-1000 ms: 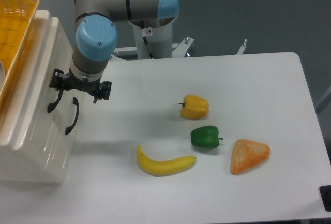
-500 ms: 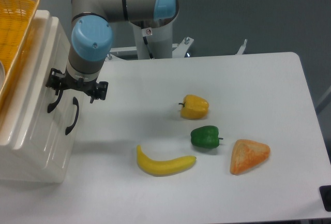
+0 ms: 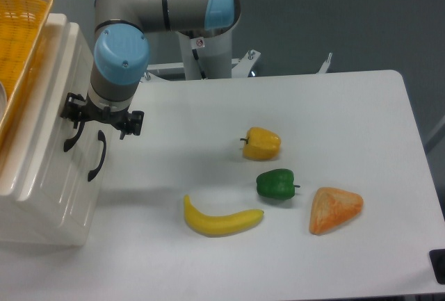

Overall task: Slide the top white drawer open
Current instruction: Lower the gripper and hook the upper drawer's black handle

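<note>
The top white drawer [image 3: 55, 131] is the upper, left-hand panel of the white cabinet's sloping front, and it sits flush with the cabinet. Its black curved handle [image 3: 72, 136] lies just below my gripper's left finger [image 3: 72, 108]. My gripper [image 3: 103, 115] points down in front of the cabinet and stands open, with its left side over the top of that handle. I cannot tell whether it touches the handle. The lower drawer's handle [image 3: 96, 156] sits under the middle of the gripper.
A yellow wicker basket [image 3: 17, 30] rests on the cabinet top. On the white table lie a yellow pepper [image 3: 261, 143], a green pepper [image 3: 276, 184], a banana [image 3: 220, 220] and an orange wedge-shaped piece [image 3: 334, 209]. The arm's base [image 3: 208, 51] stands at the table's rear.
The gripper has shifted very slightly left, closer to the cabinet front and the top handle. The drawers and the food items have not moved.
</note>
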Motion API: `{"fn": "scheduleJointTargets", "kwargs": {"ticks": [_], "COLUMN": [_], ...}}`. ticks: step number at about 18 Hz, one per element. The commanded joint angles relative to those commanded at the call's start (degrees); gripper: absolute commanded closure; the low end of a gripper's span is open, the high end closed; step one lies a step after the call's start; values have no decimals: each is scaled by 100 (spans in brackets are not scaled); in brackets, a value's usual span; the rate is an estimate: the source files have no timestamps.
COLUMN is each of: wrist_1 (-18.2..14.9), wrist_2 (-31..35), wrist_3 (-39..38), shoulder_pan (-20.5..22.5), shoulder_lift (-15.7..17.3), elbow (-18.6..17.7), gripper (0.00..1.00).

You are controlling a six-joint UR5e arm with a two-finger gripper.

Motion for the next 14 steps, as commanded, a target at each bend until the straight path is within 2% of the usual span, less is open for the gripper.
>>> {"fn": "scheduleJointTargets", "kwargs": {"ticks": [14], "wrist_1": [44], "wrist_2": [26], "wrist_3": [53], "shoulder_pan": [-53], "shoulder_lift": [-53], "elbow": [9], "gripper": [0]}}
